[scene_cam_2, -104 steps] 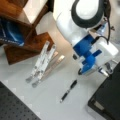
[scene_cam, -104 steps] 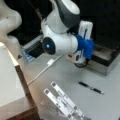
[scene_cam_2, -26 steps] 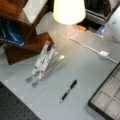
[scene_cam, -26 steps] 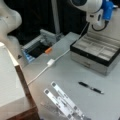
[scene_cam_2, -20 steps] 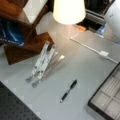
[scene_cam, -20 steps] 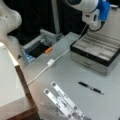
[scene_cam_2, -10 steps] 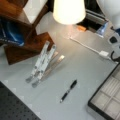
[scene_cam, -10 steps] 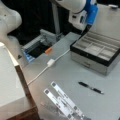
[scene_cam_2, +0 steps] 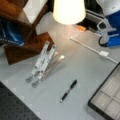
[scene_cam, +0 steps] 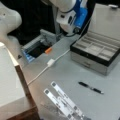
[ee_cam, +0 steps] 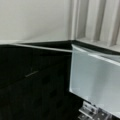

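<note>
Robot arm [scene_cam: 68, 12], white w/ blue parts, hangs at a front view's top, above the grey table [scene_cam: 67, 72], near the back-left corner of an open compartment case [scene_cam: 96, 51]. The gripper itself isn't clearly visible; can't tell if its claw is open or closed, and nothing is seen held. The arm's blue part [scene_cam_2: 113, 27] also shows at a front view's top right. Black pen [scene_cam: 90, 87] lies on the table in front of the case, well apart from the arm. White cable w/ adapter block [scene_cam: 50, 62] runs diagonally across the table. Folding metal stand [scene_cam_2: 42, 63] lies flat beside a wooden shelf [scene_cam_2: 25, 37]. Lamp shade [scene_cam_2: 68, 11] glows above. Wrist view: a pale panel [ee_cam: 95, 80], part of a metal frame and dark space.
</note>
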Robot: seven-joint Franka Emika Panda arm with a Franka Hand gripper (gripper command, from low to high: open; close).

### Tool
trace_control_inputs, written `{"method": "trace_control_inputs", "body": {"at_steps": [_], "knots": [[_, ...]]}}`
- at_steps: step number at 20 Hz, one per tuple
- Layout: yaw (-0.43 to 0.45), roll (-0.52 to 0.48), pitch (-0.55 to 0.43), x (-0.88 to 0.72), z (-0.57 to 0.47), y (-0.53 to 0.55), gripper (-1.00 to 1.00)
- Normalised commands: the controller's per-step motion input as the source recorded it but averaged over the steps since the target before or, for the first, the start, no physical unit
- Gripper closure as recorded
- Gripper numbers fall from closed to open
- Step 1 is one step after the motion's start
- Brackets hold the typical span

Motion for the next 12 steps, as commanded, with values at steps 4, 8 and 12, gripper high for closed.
{"method": "trace_control_inputs", "body": {"at_steps": [4, 8, 12], "knots": [[-0.141, -0.438, 0.027, -0.28, -0.09, -0.22, -1.0], [-0.127, -0.468, -0.018, -0.32, -0.15, -0.21, -1.0], [-0.01, -0.506, -0.055, -0.42, -0.24, -0.22, -1.0]]}}
